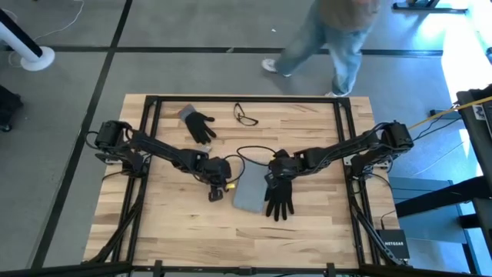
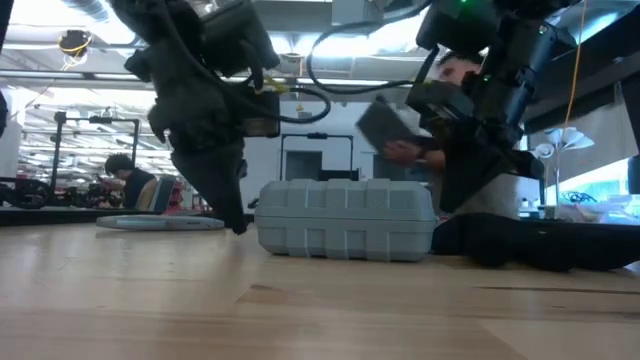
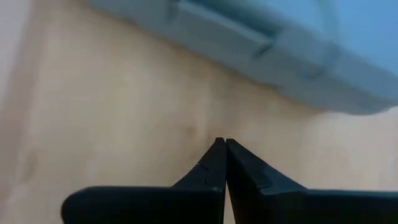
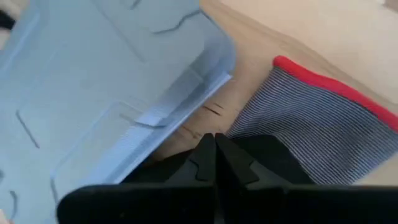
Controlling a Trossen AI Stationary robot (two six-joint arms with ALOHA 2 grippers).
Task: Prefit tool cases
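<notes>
The tool case lay closed mid-table between both arms. The left gripper, fingers together on nothing, sat just beside it, probably to brace or nudge it. The right gripper, likewise pinched empty, hovered over a glove at the case's other edge.

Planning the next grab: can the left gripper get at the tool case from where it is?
Probably yes: the left gripper, shut and empty, sits just beside the tool case with bare table between.

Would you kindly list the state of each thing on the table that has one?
Tool case: closed, flat on the table.
Left gripper: shut, empty, beside the case.
Right gripper: shut, empty, over the glove by the case.
Near glove: flat, touching the case.
Far glove: flat, apart.
</notes>
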